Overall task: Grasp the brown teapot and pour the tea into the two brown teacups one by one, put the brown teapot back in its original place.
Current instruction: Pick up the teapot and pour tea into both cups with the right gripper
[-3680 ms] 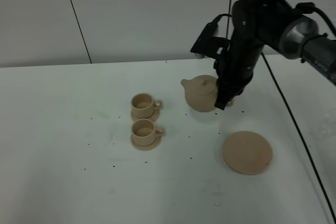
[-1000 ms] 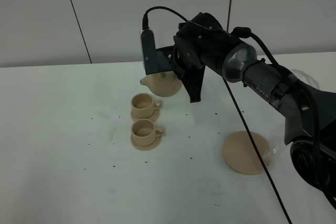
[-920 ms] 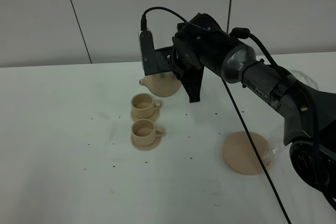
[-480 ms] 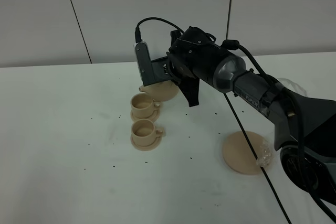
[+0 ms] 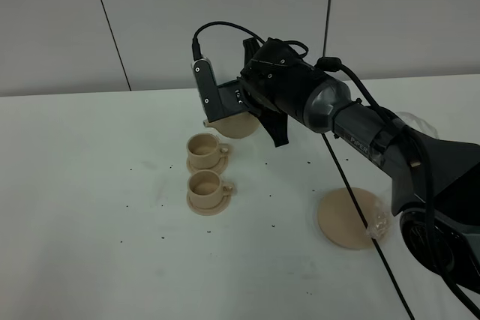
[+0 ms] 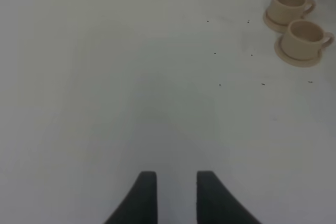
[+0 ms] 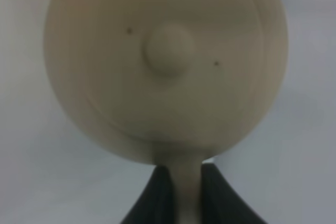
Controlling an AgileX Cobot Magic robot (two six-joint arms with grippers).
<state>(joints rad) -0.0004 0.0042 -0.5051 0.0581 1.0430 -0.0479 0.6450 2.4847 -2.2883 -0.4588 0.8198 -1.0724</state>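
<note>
The brown teapot (image 5: 237, 126) hangs tipped in the air just behind and above the far teacup (image 5: 204, 151). My right gripper (image 5: 259, 114) is shut on its loop handle. The right wrist view looks down on the teapot lid (image 7: 169, 48), with the handle (image 7: 185, 182) pinched between the dark fingers and the right gripper (image 7: 185, 195) at its base. The near teacup (image 5: 207, 188) sits on its saucer in front of the far one. Both teacups (image 6: 289, 6) (image 6: 304, 38) show in the left wrist view, far from my left gripper (image 6: 177, 184), which is open by a narrow gap and holds nothing.
The wide flat saucer (image 5: 349, 219) lies bare on the white table at the right front. The right arm (image 5: 352, 121) and its black cable stretch over the table from right to centre. Small dark specks dot the tabletop (image 5: 112, 207).
The right arm carried the teapot from beside the cups to over the far teacup. In the last second it rolled further and the teapot rose slightly and tipped more.
</note>
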